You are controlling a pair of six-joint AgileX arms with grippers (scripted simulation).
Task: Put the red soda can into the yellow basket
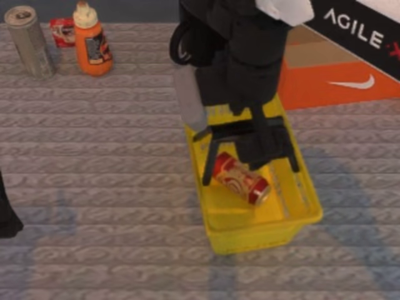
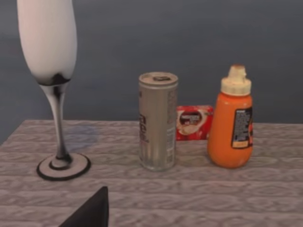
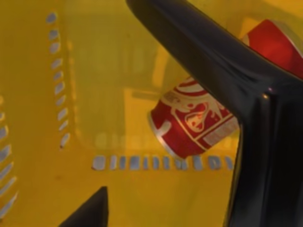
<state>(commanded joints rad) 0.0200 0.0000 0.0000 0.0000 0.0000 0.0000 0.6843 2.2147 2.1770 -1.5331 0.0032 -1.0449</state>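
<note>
The red soda can (image 1: 242, 178) lies on its side inside the yellow basket (image 1: 262, 234), on the floor near the middle. In the right wrist view the can (image 3: 194, 120) rests free on the yellow bottom, partly hidden by a black folding handle (image 3: 227, 71). My right gripper (image 1: 265, 150) hangs over the basket just above the can, open and holding nothing; one dark fingertip (image 3: 97, 210) shows, clear of the can. My left gripper (image 1: 7, 215) stays parked at the table's left edge, open, one fingertip (image 2: 97, 210) in its own view.
At the back left stand a tall silver-grey can (image 1: 29, 42), a small red box (image 1: 62, 31) and an orange bottle with a white cap (image 1: 92, 40). An orange shoebox (image 1: 350, 78) lies behind the basket at right. A white goblet (image 2: 49, 47) stands beside the silver can.
</note>
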